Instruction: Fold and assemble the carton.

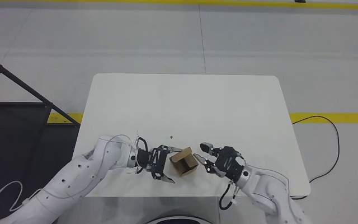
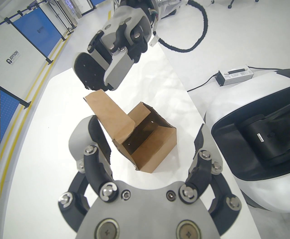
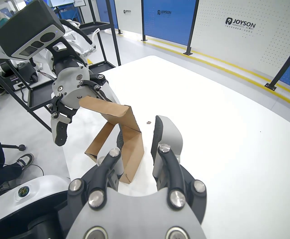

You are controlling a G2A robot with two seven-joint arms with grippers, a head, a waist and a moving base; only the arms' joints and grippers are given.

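Logo lettering (image 3: 164, 12) (black) on blue panels (image 3: 167, 29)

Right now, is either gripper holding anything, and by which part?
Nothing held: left gripper and right gripper are open beside the carton on the table.

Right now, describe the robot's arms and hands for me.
Both arms have glossy white shells: left arm, right arm. Each two-fingered hand, left hand and right hand, is grey metal with black linkages, silver bolts, dimpled black pads. A black ribbed cable leaves the right wrist.

From my station, I see 1 white table (image 1: 224, 101) at frame centre; 1 brown carton (image 1: 183, 162), flap open, rests near its lower edge, with 1 small dark speck (image 1: 171, 135) above it.
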